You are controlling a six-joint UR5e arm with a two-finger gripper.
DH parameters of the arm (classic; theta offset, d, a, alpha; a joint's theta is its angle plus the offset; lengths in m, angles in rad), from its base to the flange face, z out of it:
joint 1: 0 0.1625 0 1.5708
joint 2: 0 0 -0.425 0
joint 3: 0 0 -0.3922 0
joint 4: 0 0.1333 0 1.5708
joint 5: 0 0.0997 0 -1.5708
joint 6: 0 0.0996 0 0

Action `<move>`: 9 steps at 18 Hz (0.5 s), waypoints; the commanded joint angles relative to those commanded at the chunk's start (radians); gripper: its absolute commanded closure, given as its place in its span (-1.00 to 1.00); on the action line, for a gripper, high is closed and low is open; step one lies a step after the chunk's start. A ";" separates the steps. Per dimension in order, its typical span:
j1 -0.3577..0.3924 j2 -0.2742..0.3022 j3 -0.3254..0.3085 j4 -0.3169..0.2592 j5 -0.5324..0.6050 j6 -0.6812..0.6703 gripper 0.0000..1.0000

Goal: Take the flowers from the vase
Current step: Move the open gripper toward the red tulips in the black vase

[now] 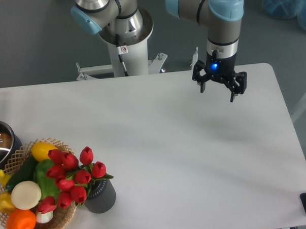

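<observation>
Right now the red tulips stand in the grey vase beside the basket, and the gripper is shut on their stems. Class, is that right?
Not quite. The gripper is open, far across the table, holding nothing, as the camera view shows. The tulips do stand in the vase beside the basket.

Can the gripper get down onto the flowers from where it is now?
Probably yes. The gripper hangs open over bare table, nothing between it and the flowers in the vase. The wicker basket crowds their left side, so approaching from above looks safest.

Flowers (69, 176) in vase (100, 197), gripper (218, 92) well apart
</observation>
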State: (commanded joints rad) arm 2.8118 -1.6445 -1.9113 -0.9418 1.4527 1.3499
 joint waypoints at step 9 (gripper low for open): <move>-0.120 0.012 -0.038 0.014 -0.043 -0.028 -1.00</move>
State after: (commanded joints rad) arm 2.6922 -1.6321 -1.9497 -0.9281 1.4100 1.3223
